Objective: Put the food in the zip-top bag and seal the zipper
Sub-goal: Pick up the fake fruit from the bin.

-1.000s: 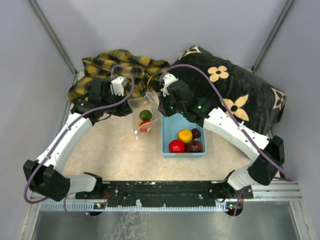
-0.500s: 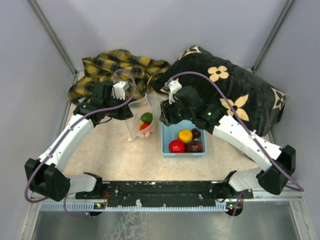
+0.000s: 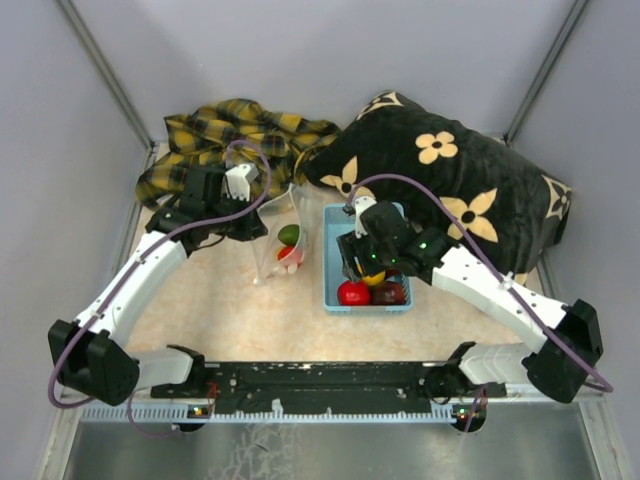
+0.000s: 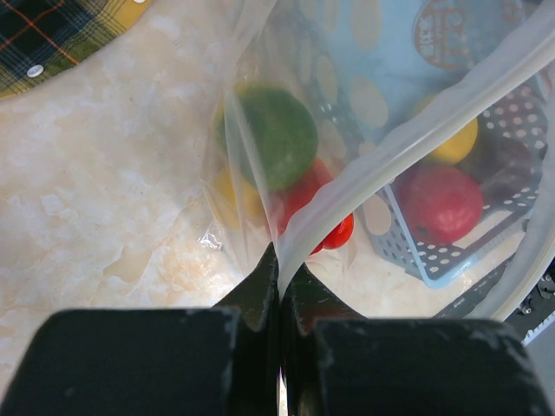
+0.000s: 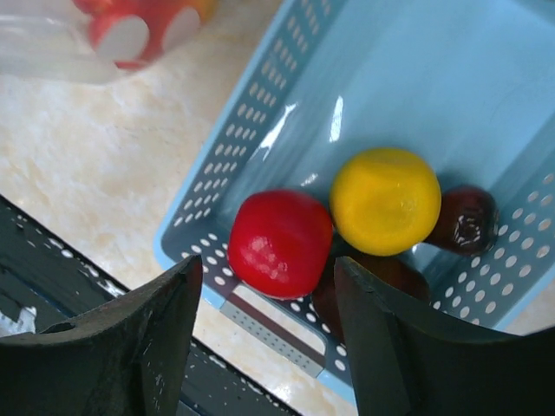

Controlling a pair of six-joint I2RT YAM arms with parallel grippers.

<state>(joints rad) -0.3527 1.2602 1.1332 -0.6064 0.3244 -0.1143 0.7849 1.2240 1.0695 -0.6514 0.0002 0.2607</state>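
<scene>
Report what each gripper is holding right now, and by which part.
The left gripper is shut on the zip-top bag, pinching its whitish mouth edge. The right gripper is open above the blue basket, holding nothing.

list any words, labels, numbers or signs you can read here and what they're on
No text can be read in any view.
Unreadable: round orange print seen through the zip-top bag, lettering too blurred.
No letters: black pillow, only tan flower motifs.
</scene>
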